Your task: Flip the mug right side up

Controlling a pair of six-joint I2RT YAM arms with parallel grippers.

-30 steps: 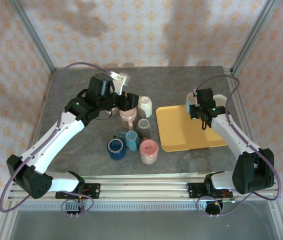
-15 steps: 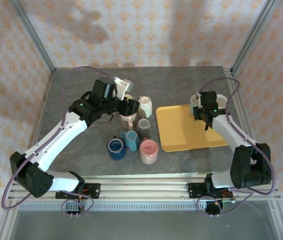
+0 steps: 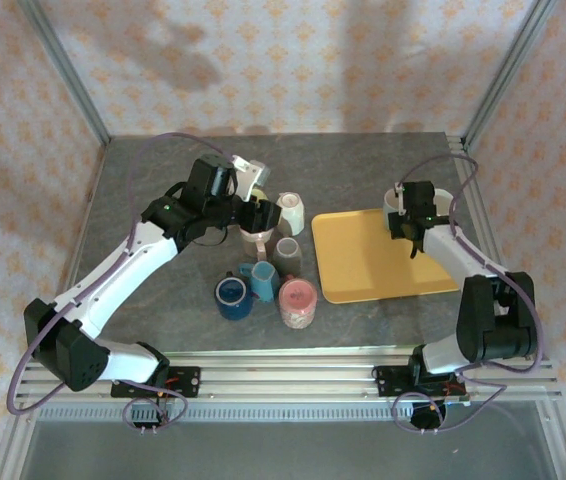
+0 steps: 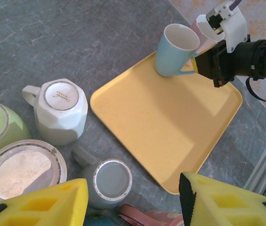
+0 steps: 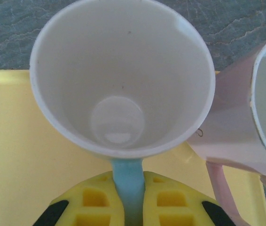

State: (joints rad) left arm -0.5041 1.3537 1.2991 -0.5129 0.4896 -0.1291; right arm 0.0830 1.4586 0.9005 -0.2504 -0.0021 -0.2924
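We think the job is nearly done. The blue mug (image 5: 123,70) has its mouth facing up now, and from the right wrist view we can look straight down inside it to the round bottom. It is at the far right corner of the yellow tray (image 4: 170,122), with a pink mug (image 5: 236,122) just beside it at that same corner. From the left wrist view the blue mug leans a little. Its bottom looks like it is down on the tray, but we cannot tell if it really sits there or hangs just above it. So what is left, we think, is to set the mug flat on the tray and let go. The right tool (image 5: 127,195) has its two yellow fingers pressed together on the mug's blue handle, one finger on each side, so it is pinching the handle and nothing else. The left tool (image 4: 134,203) is up in the air over the surface (image 4: 76,37) to the left of the tray. Its fingers are spread apart and nothing is between them, so it is not touching anything. Under it, just left of the tray, a white mug (image 4: 60,110) and a grey mug (image 4: 107,181) stand on the surface with their bottoms up. We guess these may need turning over too, but the task does not tell us that.
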